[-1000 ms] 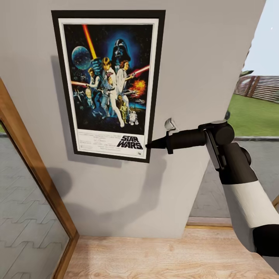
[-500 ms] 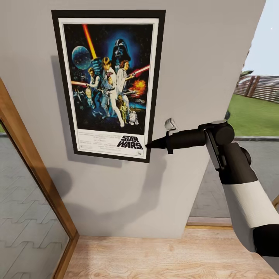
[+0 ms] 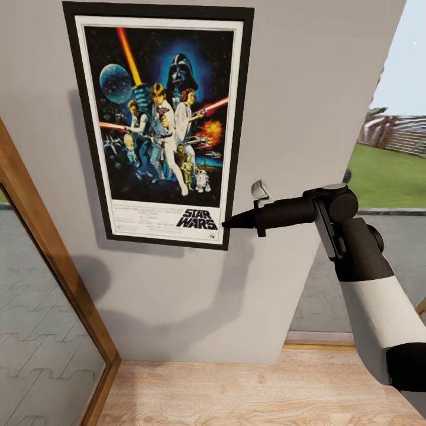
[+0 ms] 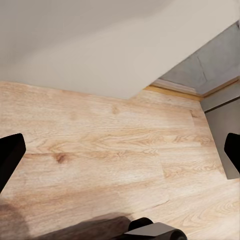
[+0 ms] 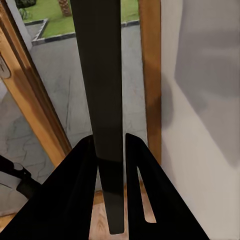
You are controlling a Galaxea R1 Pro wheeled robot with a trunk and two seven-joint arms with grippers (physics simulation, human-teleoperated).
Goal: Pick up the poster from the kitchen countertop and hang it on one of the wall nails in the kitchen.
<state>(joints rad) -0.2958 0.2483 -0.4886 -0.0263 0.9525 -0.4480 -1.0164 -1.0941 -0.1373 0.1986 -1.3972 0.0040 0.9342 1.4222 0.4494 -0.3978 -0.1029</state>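
Poster (image 3: 160, 124) upper left of head frame, held out in front of grey wall (image 3: 307, 89). Right gripper (image 3: 228, 223) fingers pinch its lower right frame edge. Left gripper (image 4: 120, 150) fingers spread, empty, over wooden floor (image 4: 100, 145). Judgement: confirm nail bears weight before releasing; open slowly, retreat straight back.

Surface finishes: poster, wall, floor, arm.

Poster (image 3: 160, 124): glossy printed paper face w/ white border, thin matt black frame; seen edge-on in right wrist view as smooth dark strip (image 5: 102, 115) between fingers. Wall (image 3: 307, 89): flat matt grey-white paint, smooth. Floor (image 4: 110, 150): light wood planks, visible grain and knots, satin. Door frame (image 3: 53, 260): warm varnished wood, w/ glass pane. Right gripper (image 3: 228, 223): matt black plastic; forearm shell glossy white, black joints. Left gripper fingertips (image 4: 9, 155): matt black.
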